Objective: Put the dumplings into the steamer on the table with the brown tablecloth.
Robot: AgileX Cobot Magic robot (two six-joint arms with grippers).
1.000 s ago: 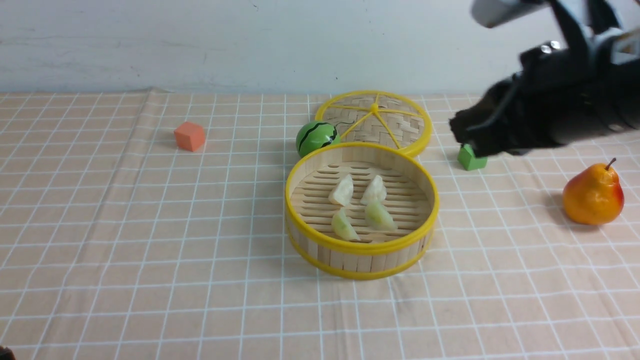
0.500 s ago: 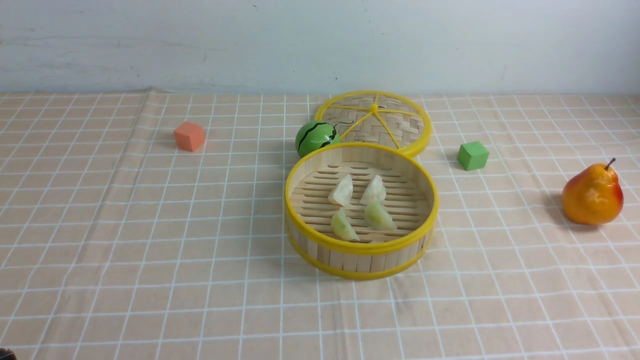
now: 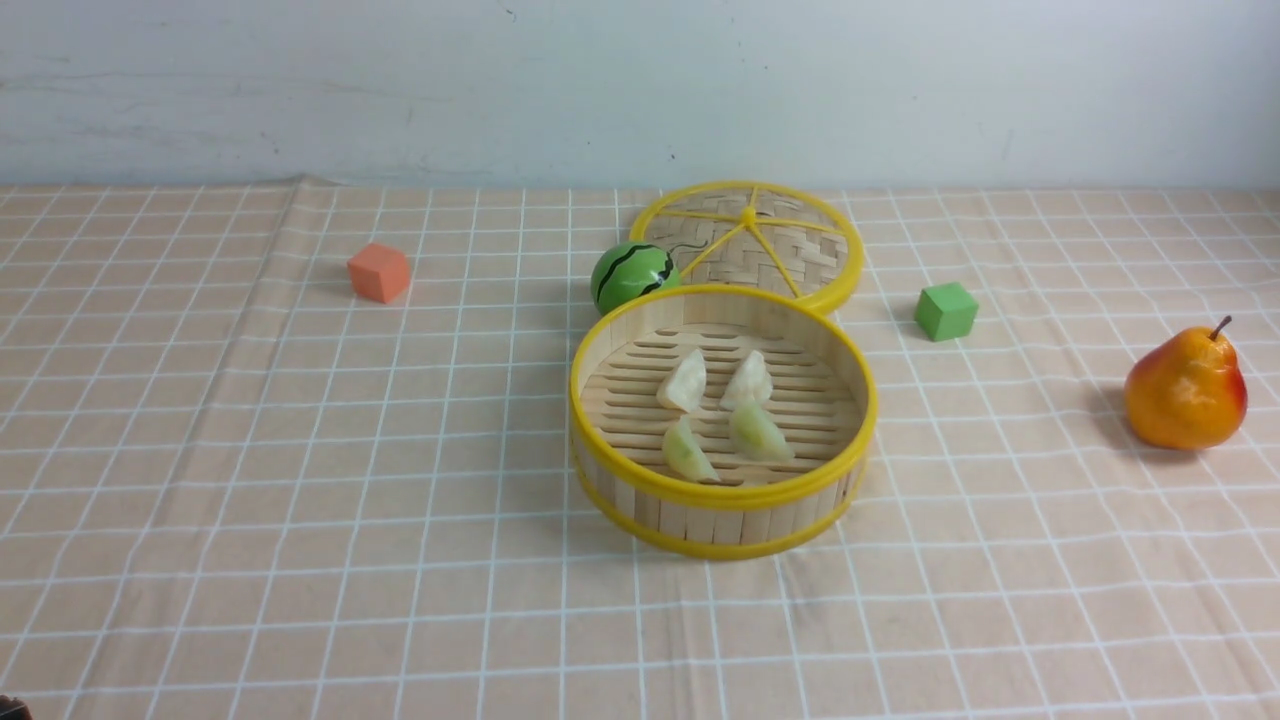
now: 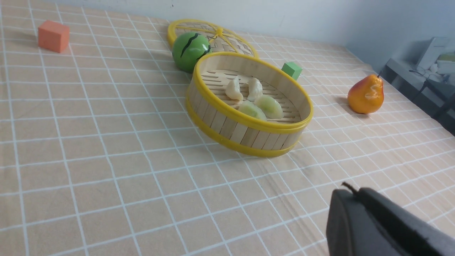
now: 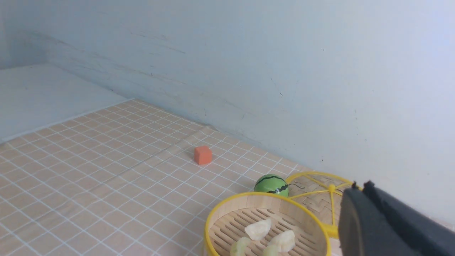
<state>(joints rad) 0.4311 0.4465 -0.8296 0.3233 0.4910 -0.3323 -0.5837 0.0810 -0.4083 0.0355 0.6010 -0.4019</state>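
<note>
Dumplings (image 3: 748, 382): all four inside steamer (image 3: 700, 522), down on its slatted floor, white pair at far side, green pair nearer, bunched mid-floor and clear of wall. No strays out on cloth (image 3: 300, 450); task judged done. Steamer mid-table, mouth open upward. Lid (image 3: 790, 250) flat on cloth just behind, at or against far rim, presumably set aside to leave mouth free for drops from above. Melon ball (image 3: 632, 275) tucked by lid and rim on left. Orange cube (image 3: 379, 272), green cube (image 3: 945, 311) and pear (image 3: 1186, 390) well apart from steamer, likely mere distractors, needing no handling.

Left gripper (image 4: 350, 193): fingers pressed together, nothing pinched, over bare cloth near and left of steamer, well apart from it. Right gripper (image 5: 360, 193): likewise closed tight and empty, on near side, aimed over steamer toward wall. Probably parked so, with nothing left to carry.

Front view: no arm anywhere, whole layout plain. Wrist views alone: both grippers. Left wrist view: steamer's outer slats, pear, furniture beyond table edge. Right wrist view: no pear, no green cube, green pair cut off at frame edge.
</note>
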